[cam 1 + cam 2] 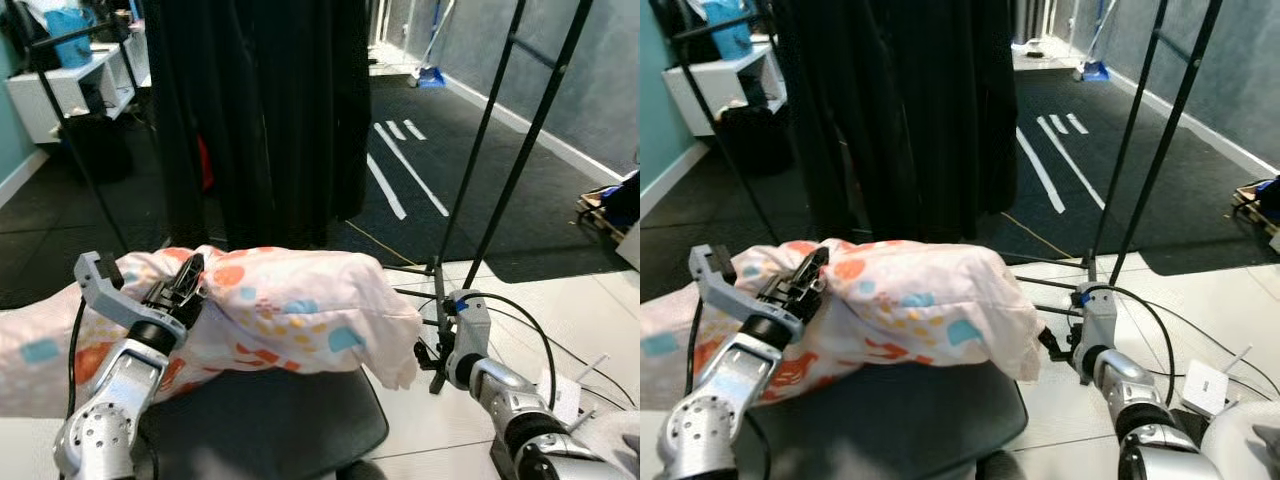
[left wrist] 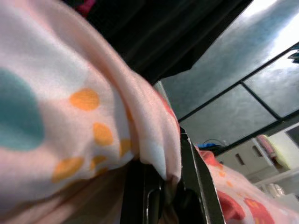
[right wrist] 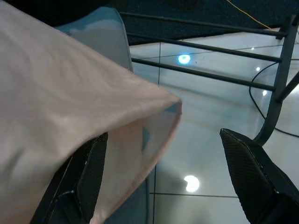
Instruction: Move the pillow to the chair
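Above the dark chair seat [image 1: 270, 425], directly before the robot, hangs the pillow [image 1: 290, 310]: pale pink cover with orange and teal patches, held over the seat's back part, its right corner drooping past the seat edge. Left pincer [image 1: 188, 278] clamped on a fold of the cover at the pillow's upper left; the left wrist view shows fabric pinched between the black fingers. Right pincer [image 1: 428, 355] just beside the drooping corner, fingers spread wide, the cloth lying between them, not gripped. Behind: hanging black garments [image 1: 260, 110], a black rack frame [image 1: 500, 170], white tile floor [image 1: 560, 310]. Judgement: transfer nearly done, pillow still hangs from the left pincer above the chair. Left to do: lower the pillow onto the seat, release left grip, draw both arms clear.
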Robot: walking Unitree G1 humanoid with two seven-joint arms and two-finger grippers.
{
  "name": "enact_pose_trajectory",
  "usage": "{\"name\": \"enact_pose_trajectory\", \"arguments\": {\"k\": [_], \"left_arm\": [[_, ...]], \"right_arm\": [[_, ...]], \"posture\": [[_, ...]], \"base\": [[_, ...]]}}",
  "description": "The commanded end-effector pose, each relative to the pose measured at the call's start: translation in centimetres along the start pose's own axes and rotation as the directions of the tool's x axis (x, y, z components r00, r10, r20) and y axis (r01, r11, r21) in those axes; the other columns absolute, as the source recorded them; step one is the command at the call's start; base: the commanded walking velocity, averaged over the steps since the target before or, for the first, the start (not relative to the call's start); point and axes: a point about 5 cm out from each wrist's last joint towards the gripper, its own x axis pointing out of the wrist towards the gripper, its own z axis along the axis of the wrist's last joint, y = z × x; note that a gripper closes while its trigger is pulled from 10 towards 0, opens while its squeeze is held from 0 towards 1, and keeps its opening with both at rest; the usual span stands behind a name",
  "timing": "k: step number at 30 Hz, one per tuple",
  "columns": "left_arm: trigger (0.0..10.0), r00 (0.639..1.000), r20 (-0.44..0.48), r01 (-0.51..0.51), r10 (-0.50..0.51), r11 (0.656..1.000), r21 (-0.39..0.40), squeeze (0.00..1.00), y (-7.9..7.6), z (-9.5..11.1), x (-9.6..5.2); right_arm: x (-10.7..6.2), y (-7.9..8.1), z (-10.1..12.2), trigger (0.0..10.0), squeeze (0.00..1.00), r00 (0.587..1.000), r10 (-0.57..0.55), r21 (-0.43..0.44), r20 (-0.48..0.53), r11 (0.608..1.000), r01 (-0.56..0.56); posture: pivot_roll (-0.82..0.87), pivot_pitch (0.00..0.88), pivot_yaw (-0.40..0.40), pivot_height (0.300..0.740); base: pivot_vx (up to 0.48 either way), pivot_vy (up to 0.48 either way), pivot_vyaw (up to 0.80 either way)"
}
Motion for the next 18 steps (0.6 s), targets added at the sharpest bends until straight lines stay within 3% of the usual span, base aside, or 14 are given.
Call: {"name": "enact_pose_trajectory", "arguments": {"k": [1,4,12,18], "left_arm": [[10.0,1.000,0.027,0.010,-0.011,0.999,0.043,0.00,-0.4,0.7,0.0],[10.0,0.999,0.040,-0.002,0.000,0.998,0.056,0.00,-0.4,0.7,0.0],[10.0,0.998,0.046,-0.035,0.033,0.998,0.042,0.00,-0.2,0.1,0.0],[10.0,0.998,0.028,-0.059,0.058,0.996,0.070,0.00,0.2,-0.4,-0.1]], "right_arm": [[0.1,0.2,0.1,10.0,0.00,1.000,0.012,0.008,0.001,1.000,-0.012],[0.0,0.1,0.1,10.0,0.00,1.000,0.014,0.009,0.001,1.000,-0.014],[-0.1,-0.2,0.2,10.0,0.00,1.000,0.016,0.010,0.000,1.000,-0.016],[-0.2,-0.3,0.0,10.0,0.00,1.000,0.010,0.009,-0.002,1.000,-0.010]], "posture": [[-0.26,0.038,-0.010,0.640],[-0.26,0.038,-0.010,0.650],[-0.26,0.044,-0.009,0.685],[-0.26,0.044,-0.008,0.710]], "base": [[-0.476,0.000,0.00],[-0.416,0.000,0.00],[0.000,0.000,0.00],[-0.456,0.000,0.00]]}}
